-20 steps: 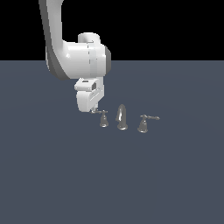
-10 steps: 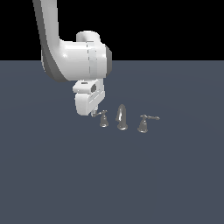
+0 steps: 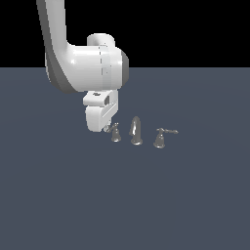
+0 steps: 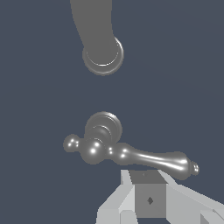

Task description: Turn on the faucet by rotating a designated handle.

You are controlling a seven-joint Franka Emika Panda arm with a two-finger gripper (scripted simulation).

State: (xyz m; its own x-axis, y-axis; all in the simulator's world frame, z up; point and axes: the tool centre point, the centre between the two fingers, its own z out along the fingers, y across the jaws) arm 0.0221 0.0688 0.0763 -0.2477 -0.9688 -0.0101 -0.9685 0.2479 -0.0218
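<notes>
Handle (image 4: 127, 156) lever beside pincer (image 4: 148, 199), ungrasped.

1. In the exterior view, the arm (image 3: 73, 58) runs out of the top edge, so its base is unseen.
2. The fingers (image 3: 106, 128) are mostly hidden behind the white hand there; their spread cannot be told.
3. The handle (image 3: 115, 133) is small in that view, but its lever can be seen reaching left toward the hand.
4. In the wrist view, the spout (image 4: 98, 35) is cut off by the frame edge.
5. Both fingers can be made out, side by side at the bottom edge.
</notes>
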